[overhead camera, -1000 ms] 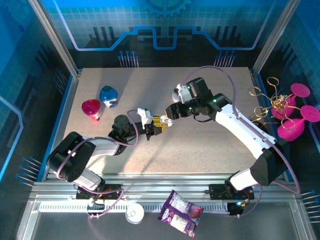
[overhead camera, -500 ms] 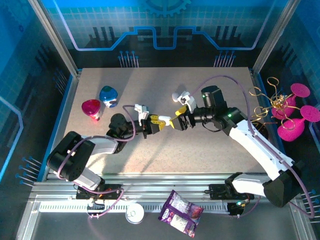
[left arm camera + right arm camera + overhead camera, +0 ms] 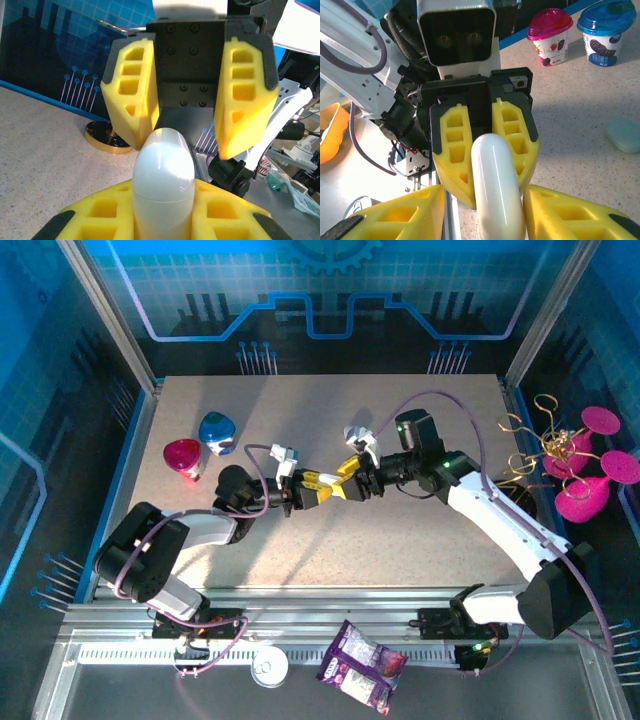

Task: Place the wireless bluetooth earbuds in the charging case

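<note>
The white pebble-shaped charging case [image 3: 163, 185] is held above the table [image 3: 400, 540], near its middle, pinched between the yellow foam fingers [image 3: 454, 150] of the left gripper [image 3: 487, 167], which is clenched on it. A fine seam runs round the case and its lid looks closed; its rounded free end points towards the right gripper [image 3: 186, 145], whose own yellow fingers stand either side of that end with the jaws parted, one finger just beside the case and the other with a clear gap, so it grips nothing; in the top view the two grippers meet nose to nose; a pale mint rounded case [image 3: 625, 135] lies on the table apart from them; toward the left rear a pink-lidded cup [image 3: 182, 457] and a blue-lidded cup [image 3: 217, 432] stand side by side; a snack packet [image 3: 362, 665] lies on the shelf in front of the arm bases.
</note>
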Tool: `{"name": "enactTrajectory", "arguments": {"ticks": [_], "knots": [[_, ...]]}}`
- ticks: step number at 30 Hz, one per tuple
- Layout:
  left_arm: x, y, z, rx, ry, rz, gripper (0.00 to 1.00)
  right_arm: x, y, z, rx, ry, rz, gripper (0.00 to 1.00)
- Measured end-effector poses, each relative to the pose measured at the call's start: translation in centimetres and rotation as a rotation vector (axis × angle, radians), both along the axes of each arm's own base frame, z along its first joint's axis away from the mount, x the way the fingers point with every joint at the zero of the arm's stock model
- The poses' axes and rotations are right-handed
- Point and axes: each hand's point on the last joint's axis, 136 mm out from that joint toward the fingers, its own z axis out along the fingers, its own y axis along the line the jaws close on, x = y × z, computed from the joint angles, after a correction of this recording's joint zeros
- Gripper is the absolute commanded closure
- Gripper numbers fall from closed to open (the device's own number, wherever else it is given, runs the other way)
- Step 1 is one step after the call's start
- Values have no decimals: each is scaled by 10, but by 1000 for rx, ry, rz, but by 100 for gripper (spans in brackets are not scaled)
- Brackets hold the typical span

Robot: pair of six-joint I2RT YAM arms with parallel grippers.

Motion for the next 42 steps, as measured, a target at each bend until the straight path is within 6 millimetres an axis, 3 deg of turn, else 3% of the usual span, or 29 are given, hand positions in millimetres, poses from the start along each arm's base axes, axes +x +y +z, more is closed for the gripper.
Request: {"name": "enactTrajectory", "arguments": {"ticks": [12, 16, 20, 24, 27, 32, 37, 42], "knots": [[-2, 0, 3, -5, -13, -7, 79, 1, -1, -9, -22, -11, 16, 83], [-2, 1, 3, -5, -17, -2, 62, 2, -1, -8, -22, -20, 14, 85], [5, 3, 5, -13, -52, 44, 29, 8, -5, -17, -44, -1, -28, 89], [17, 14, -11, 10, -75, 160, 14, 29, -21, -34, -85, 52, -156, 87], [24, 23, -28, 61, -83, 249, 10, 57, -35, -53, -123, 119, -293, 88], [33, 33, -41, 191, -156, 374, 6, 89, -49, -109, -238, 272, -473, 88], [29, 31, -61, 389, -227, 417, 4, 102, -59, -174, -369, 449, -584, 87], [29, 36, -89, 557, -237, 439, 3, 106, -63, -208, -415, 557, -645, 84]]}}
